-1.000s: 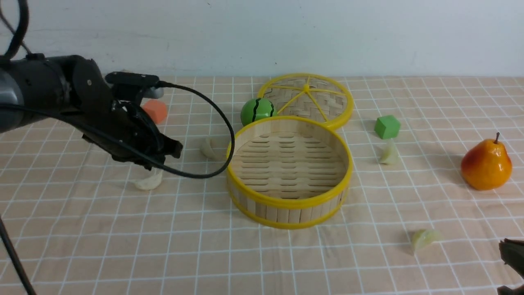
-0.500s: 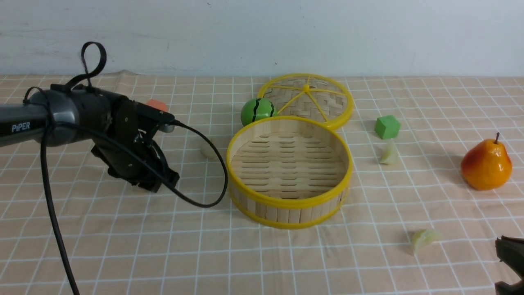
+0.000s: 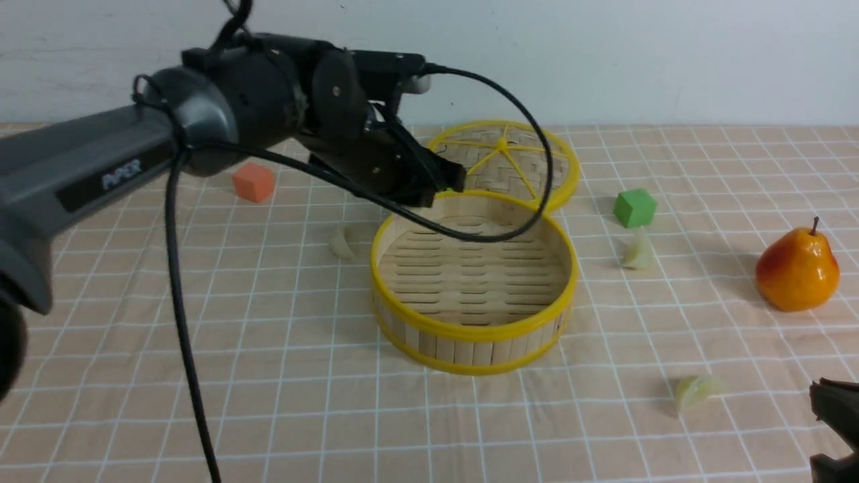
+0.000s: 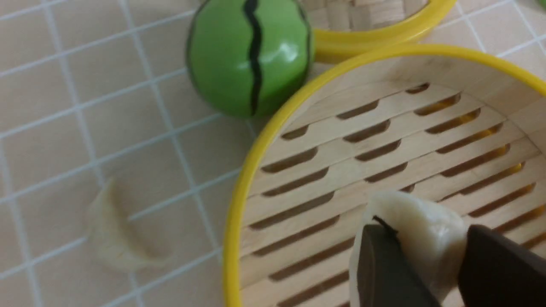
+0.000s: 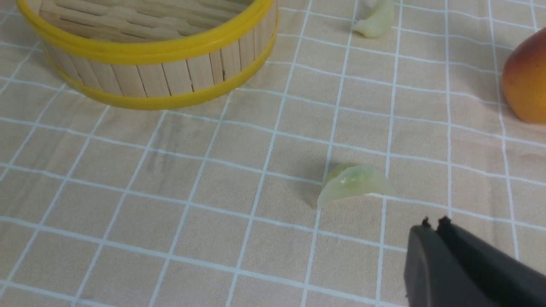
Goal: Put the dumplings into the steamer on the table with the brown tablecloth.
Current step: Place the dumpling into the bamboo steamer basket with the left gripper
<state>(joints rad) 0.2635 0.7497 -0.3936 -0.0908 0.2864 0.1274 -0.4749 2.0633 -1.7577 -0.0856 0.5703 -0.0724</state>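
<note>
Left pincer [image 4: 426, 243] is pinching a cream dumpling [image 4: 416, 213], steamer [image 4: 239, 200] floor right under it. Looks like the drop-off step, next just spread and let go. Right pincer [image 5: 433, 224] pressed together, greenish dumpling [image 5: 354, 181] just ahead of it.

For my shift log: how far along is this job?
Done: nothing; the round bamboo steamer is empty. In hand: the left end effector holds one cream-white crescent dumpling over it. Left: another cream-white dumpling and two pale greenish dumplings on the brown checked tablecloth.
</note>
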